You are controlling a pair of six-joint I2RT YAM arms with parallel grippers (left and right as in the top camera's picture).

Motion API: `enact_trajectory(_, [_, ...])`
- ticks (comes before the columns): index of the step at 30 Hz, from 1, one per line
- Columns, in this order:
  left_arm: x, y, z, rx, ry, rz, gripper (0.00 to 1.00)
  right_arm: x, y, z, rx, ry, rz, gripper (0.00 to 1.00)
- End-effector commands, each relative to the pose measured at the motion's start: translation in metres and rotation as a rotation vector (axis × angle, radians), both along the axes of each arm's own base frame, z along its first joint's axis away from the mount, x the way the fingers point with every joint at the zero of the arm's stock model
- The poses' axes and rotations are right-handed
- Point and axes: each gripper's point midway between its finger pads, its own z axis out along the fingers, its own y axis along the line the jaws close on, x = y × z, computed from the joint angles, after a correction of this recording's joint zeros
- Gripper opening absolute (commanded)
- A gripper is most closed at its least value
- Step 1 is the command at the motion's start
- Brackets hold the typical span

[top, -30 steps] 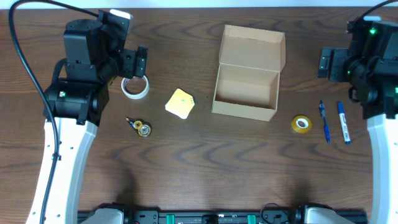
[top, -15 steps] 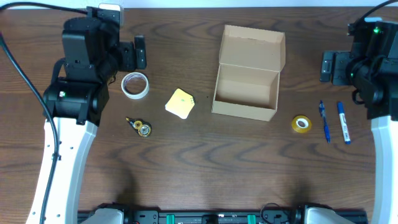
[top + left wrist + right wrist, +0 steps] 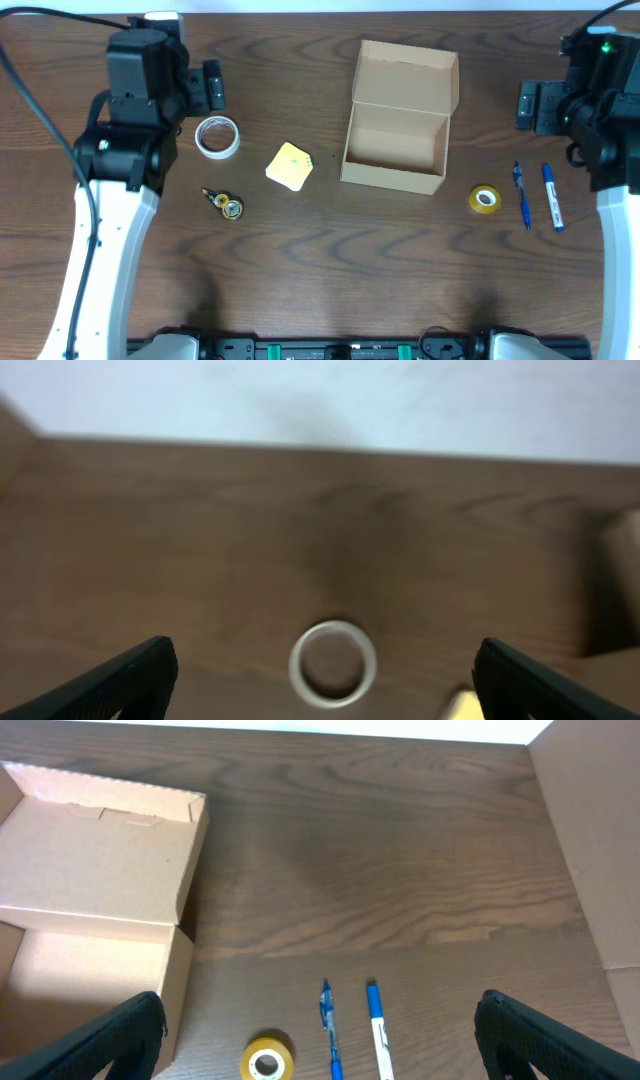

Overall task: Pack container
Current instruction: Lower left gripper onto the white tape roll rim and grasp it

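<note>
- The container (image 3: 392, 180) sits right of the table's middle, toward the far side. Its flap lid is laid back on the far side and its inside is bare.
- Nothing is packed yet, so I judge the task to be at its first step: choosing and reaching for an item.
- Left of the box lie a cream square pad (image 3: 289, 166), a white tape roll (image 3: 217, 138) and, nearer, a small yellow-and-black object (image 3: 226, 205) that I cannot identify.
- Right of the box lie a yellow tape roll (image 3: 485, 198) and two blue pens (image 3: 521, 195), side by side but apart.
- The left gripper (image 3: 213, 86) hangs spread wide and empty, just beyond the white roll on its far side; its wrist view shows the roll between the two fingers but further ahead.
- The right gripper (image 3: 527, 107) is likewise wide and empty, on the far side of the pens and well apart from them.
- The next move likely calls for one arm to come down over its closest item, close on it and carry it over the open box. The thin pens would need a careful, low pinch.
- Compared with a second ago, the left gripper has drawn back from the white roll toward the far left; the right arm has barely shifted, and no object has moved.
</note>
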Motion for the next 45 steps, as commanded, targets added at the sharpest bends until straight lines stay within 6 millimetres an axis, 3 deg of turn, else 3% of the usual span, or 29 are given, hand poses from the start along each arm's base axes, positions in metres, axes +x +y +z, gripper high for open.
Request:
enact_trajectory(1, [0.009, 0.029, -0.043, 0.064, 0.125, 0.130, 0.96, 0.001, -0.004, 0.010, -0.019, -0.023, -0.003, 0.98])
enact_trajectory(4, [0.016, 0.020, -0.098, -0.013, 0.287, 0.068, 1.00, 0.001, -0.004, 0.010, -0.019, -0.023, -0.003, 0.98])
enact_trajectory(9, [0.019, 0.011, -0.137, -0.115, 0.395, 0.023, 1.00, 0.000, -0.004, 0.009, -0.018, -0.018, -0.003, 0.98])
enact_trajectory(14, [0.014, 0.005, -0.144, -0.256, 0.435, 0.046, 1.00, 0.001, -0.004, 0.009, -0.019, -0.019, -0.003, 0.98])
enact_trajectory(17, [0.014, 0.008, -0.149, -0.336, 0.461, 0.085, 0.83, 0.001, -0.003, 0.010, -0.016, -0.021, 0.000, 0.98])
enact_trajectory(18, [0.014, 0.006, -0.155, -0.350, 0.488, 0.075, 0.82, 0.001, -0.003, 0.010, -0.015, -0.021, 0.000, 0.98])
enact_trajectory(25, [0.021, -0.007, -0.181, -0.283, 0.696, -0.010, 0.88, 0.001, 0.000, 0.009, -0.007, -0.017, 0.008, 0.98])
enact_trajectory(31, [0.038, -0.008, -0.191, -0.207, 0.728, -0.028, 0.91, -0.001, 0.000, 0.007, -0.006, -0.006, 0.008, 0.98])
enact_trajectory(36, [0.030, -0.009, -0.223, -0.210, 0.829, -0.019, 0.91, -0.001, 0.000, 0.007, -0.006, -0.005, 0.008, 0.98])
enact_trajectory(41, [0.022, -0.017, -0.256, -0.201, 0.924, -0.027, 0.86, -0.001, 0.000, 0.007, -0.006, -0.005, 0.008, 0.98])
enact_trajectory(45, [0.025, -0.031, -0.262, -0.188, 0.921, -0.048, 0.75, -0.001, 0.000, 0.007, -0.006, -0.005, 0.008, 0.99])
